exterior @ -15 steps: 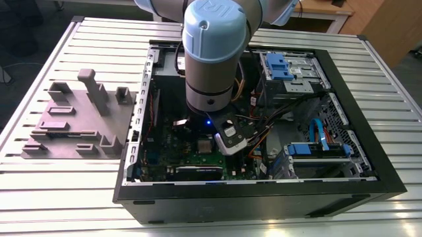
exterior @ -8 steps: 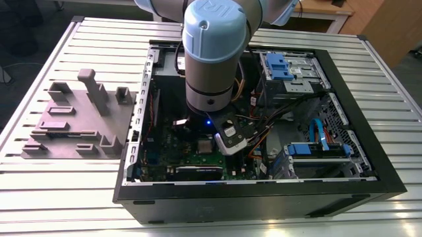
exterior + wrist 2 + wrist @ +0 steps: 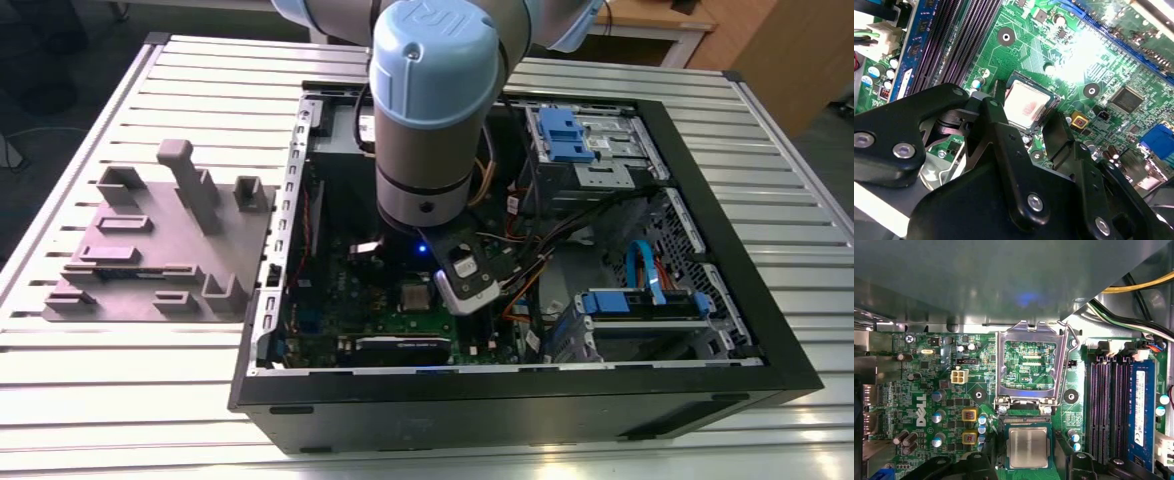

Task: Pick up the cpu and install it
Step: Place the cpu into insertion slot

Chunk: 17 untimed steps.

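Reaching down into open computer case [image 3: 727, 215] on slatted bench [image 3: 134, 400], arm [image 3: 427, 110] hangs gripper [image 3: 1025, 109] low over green motherboard [image 3: 929, 405]. We see cpu [image 3: 1027, 447] lying flat in its socket, silver top up, just beside socket frame [image 3: 1029, 365], which stands open. Jaws released, spread one each side of cpu, close to its edges. Grey fixture block [image 3: 147, 250] sits on bench at exterior view's left of case.

Slatted metal table [image 3: 120, 400] carries an open computer case [image 3: 507, 415] and grey fixture tray [image 3: 147, 250]
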Motion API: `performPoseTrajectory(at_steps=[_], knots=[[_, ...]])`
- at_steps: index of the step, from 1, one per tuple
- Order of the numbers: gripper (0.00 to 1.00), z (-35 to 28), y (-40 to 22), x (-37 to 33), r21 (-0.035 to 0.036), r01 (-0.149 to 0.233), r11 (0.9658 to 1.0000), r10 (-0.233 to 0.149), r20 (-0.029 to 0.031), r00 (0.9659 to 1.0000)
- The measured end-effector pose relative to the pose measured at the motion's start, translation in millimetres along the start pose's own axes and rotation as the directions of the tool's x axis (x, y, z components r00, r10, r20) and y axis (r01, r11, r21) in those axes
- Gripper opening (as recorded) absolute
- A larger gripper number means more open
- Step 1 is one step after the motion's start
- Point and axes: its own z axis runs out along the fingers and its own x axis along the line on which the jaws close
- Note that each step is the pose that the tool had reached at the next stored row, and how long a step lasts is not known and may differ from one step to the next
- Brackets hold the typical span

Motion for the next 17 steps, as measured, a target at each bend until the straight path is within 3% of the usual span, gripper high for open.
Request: performPoseTrajectory(at_steps=[6,8,11,17], knots=[[0.55,0.6,-0.1,-0.6,0.0005,0.0,1.0,0.0,-0.0002,1.0],[0.47,0.9,-0.1,-0.7,0.0004,0.0,1.0,0.0,-0.0003,1.0],[0.47,1.2,0.0,-1.1,0.0,0.0,1.0,0.0,-0.0001,1.0],[0.47,-8.4,0.0,-1.7,-0.0002,0.0,1.0,0.0,-0.0068,1.0]])
